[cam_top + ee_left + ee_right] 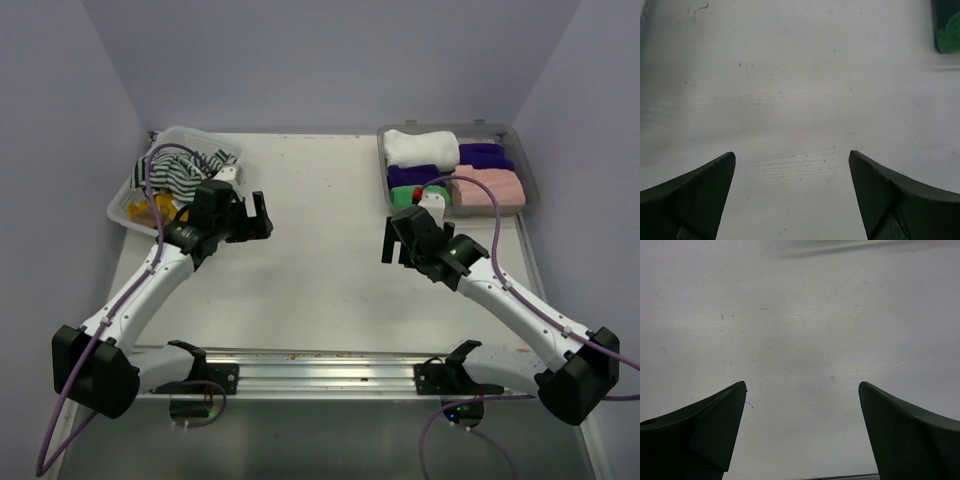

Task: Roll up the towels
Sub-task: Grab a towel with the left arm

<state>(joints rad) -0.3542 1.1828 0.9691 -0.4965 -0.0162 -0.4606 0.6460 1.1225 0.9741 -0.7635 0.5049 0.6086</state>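
So your towels are split between two spots. The loose ones are piled in the white lattice basket (226, 149) at the far left corner: a black-and-white striped towel (190, 170) is heaped on top, with a yellow one (150, 207) poking out at the near end. The rolled ones sit in the grey tray (526, 190) at the far right: a white roll (420, 148) at the back left, a purple roll (482, 155) beside it, a pink roll (487, 190) in front of that, and a green one (408, 196) at the near left corner, partly hidden behind your right arm.

Your left gripper (250, 215) hangs just beside the basket's near right side with its fingers spread wide and nothing between them. The left wrist view shows only bare tabletop (320, 290) in the gap, plus a sliver of something green in the top right corner that you can't really make out.

Your right gripper (398, 243) sits just in front of the tray, jaws equally wide apart and holding nothing, with plain table under it too.

The two grippers face each other across the middle of the table, well apart.
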